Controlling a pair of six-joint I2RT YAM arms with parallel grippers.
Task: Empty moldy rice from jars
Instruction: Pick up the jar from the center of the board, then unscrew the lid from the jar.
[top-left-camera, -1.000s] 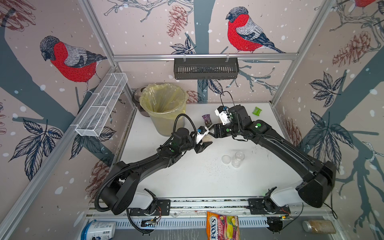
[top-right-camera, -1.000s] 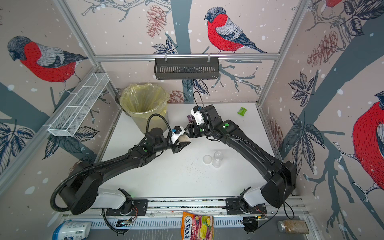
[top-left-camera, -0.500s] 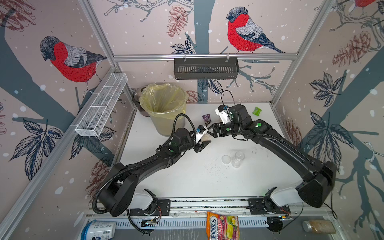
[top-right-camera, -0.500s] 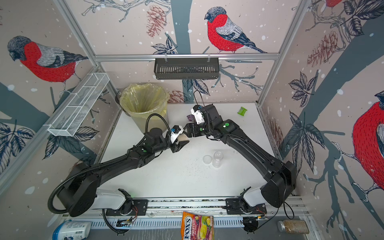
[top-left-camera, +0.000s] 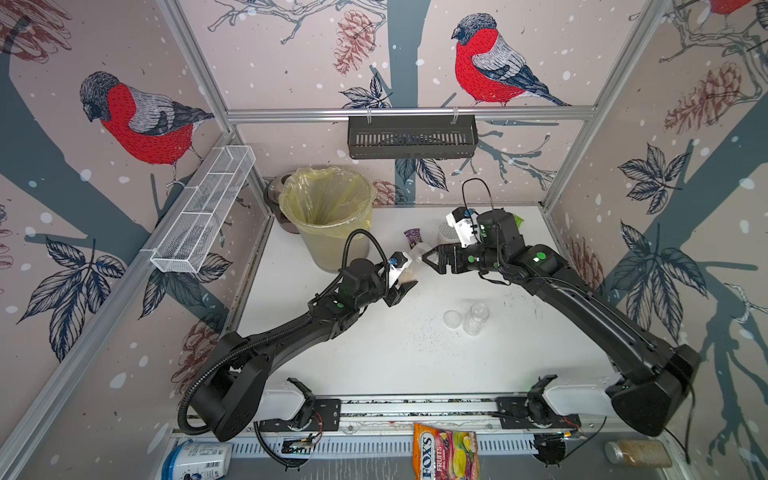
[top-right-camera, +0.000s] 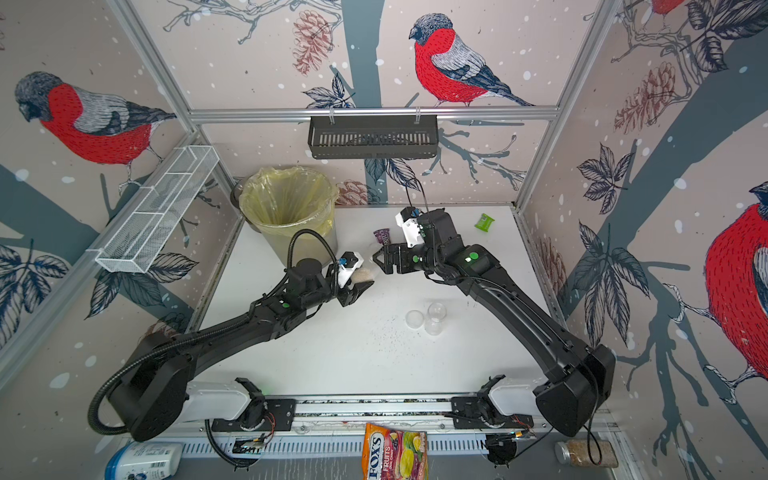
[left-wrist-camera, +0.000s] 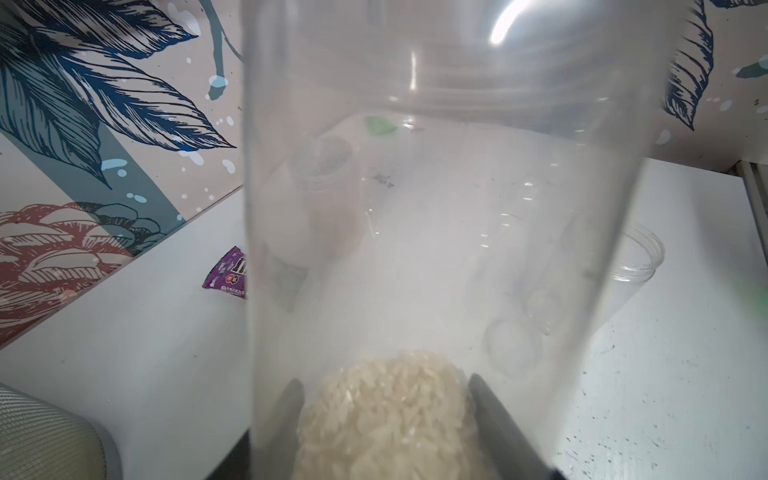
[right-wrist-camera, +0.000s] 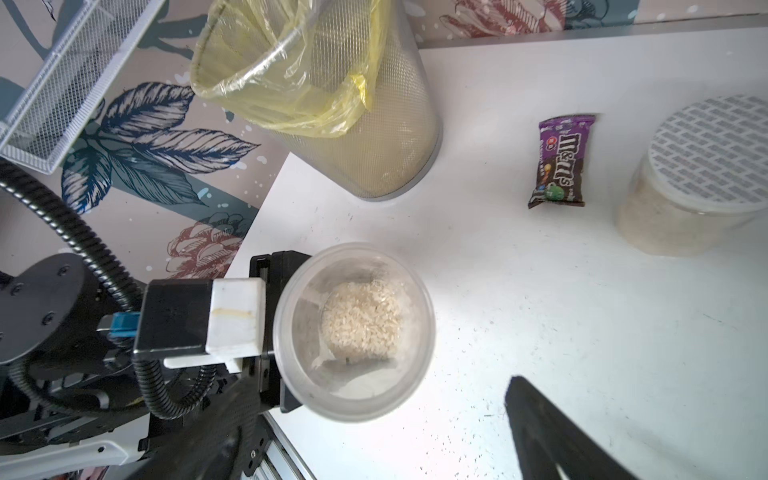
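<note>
Right gripper (top-left-camera: 428, 258) has opened wide by the slim clear jar (right-wrist-camera: 307, 361) of pale rice (right-wrist-camera: 361, 318) clamped in left gripper (top-left-camera: 405, 281); near right, second clear jar (top-left-camera: 477, 318) sits empty, silver-lidded jar (right-wrist-camera: 706, 166) full.

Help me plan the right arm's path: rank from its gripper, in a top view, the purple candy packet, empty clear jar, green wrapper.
From the right gripper:
1. purple candy packet, just behind
2. empty clear jar, nearer the front
3. green wrapper, back right
</note>
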